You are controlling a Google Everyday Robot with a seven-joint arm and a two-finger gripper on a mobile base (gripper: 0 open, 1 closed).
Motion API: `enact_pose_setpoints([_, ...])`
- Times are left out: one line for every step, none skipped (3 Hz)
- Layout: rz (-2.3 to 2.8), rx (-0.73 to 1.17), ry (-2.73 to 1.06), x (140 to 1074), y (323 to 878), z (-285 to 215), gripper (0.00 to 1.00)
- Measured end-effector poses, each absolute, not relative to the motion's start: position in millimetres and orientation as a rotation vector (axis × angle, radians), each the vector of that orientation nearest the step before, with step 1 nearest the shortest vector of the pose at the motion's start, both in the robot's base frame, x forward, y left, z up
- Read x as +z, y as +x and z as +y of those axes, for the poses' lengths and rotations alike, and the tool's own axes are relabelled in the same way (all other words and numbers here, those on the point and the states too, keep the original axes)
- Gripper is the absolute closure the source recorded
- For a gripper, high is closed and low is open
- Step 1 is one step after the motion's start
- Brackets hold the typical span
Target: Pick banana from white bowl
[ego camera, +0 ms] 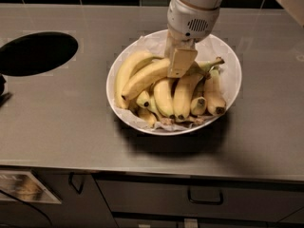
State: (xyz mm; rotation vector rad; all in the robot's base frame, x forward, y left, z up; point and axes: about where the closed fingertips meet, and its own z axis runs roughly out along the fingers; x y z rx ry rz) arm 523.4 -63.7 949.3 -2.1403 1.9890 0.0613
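Observation:
The white bowl (232, 87) sits on the steel counter, lined with crumpled paper and holding several bananas. The banana (145, 77), long and slim, lies on top of the pile from its dark tip at the lower left to its greenish-brown stem at the upper right. My gripper (180, 63) reaches down from above into the middle of the bowl. It sits right at the banana's middle and covers part of it. The shorter bananas (183, 96) with black tips lie under and in front of it.
A black oval opening (35, 52) is cut into the counter at the left. A dark tiled wall runs along the back. Drawers with handles (205, 197) are below the counter's front edge. A dark object (2, 91) shows at the far left edge.

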Motion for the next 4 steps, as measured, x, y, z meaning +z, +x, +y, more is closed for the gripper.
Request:
enact_pose_setpoints([1.989,0.061,-2.14,949.3,523.4,-63.7,1.0])
enact_pose_setpoints([1.96,0.064,-2.122,951.7,526.4,-60.8,1.0])
enact_pose_setpoints([1.873,0.044,-2.077,977.8,516.7,-65.5,1.0])
enact_pose_setpoints([1.78,-0.011,-2.006,1019.2,492.6,-81.5,1.0])
